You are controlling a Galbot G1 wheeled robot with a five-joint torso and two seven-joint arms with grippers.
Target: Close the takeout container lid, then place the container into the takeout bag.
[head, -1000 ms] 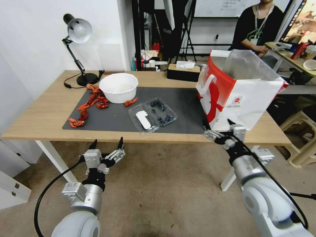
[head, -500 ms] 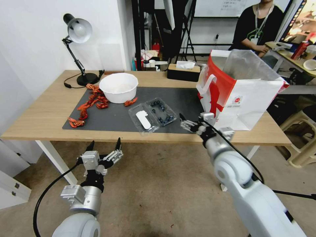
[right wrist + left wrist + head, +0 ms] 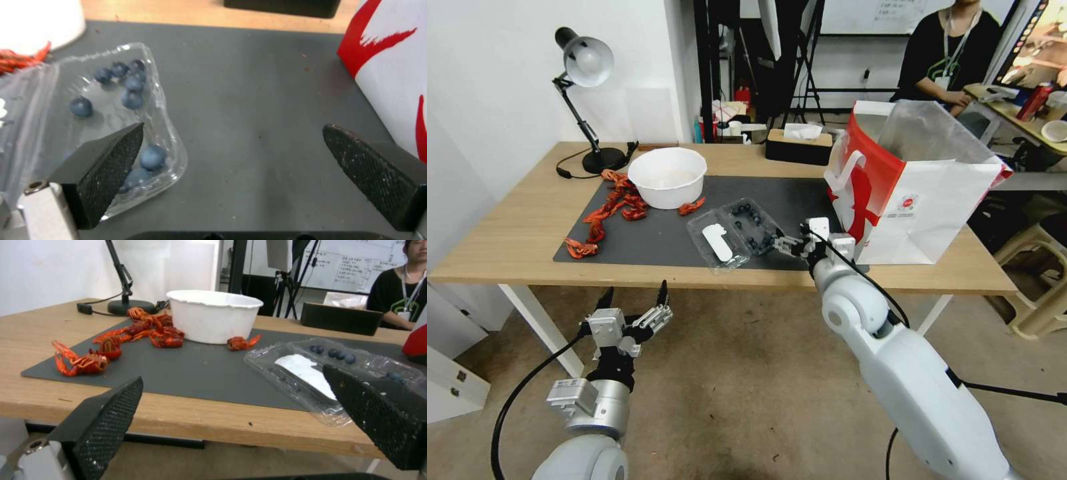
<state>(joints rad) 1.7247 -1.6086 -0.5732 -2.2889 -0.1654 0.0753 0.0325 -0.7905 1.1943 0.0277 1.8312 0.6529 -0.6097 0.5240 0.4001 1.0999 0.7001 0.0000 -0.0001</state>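
Observation:
The takeout container [image 3: 755, 227] lies open on the dark mat, a clear clamshell with blueberries in its right half [image 3: 116, 96]. Its lid [image 3: 716, 243] lies flat to the left, white label up [image 3: 306, 373]. The red-and-white takeout bag [image 3: 910, 193] stands open at the table's right, and its side [image 3: 391, 63] shows in the right wrist view. My right gripper [image 3: 790, 235] hovers open just over the container's right edge, one finger [image 3: 109, 163] above the blueberry half. My left gripper [image 3: 635, 292] hangs open in front of the table's front edge, facing the container [image 3: 351, 363].
A white bowl [image 3: 668, 176] and several red crayfish [image 3: 614, 207] sit at the mat's left. A desk lamp [image 3: 586, 80] stands at the back left, a dark tissue box [image 3: 798, 145] at the back. Bare mat [image 3: 258, 110] lies between container and bag.
My right arm has swung left and forward from in front of the bag to the container's right edge. The left gripper has sunk slightly.

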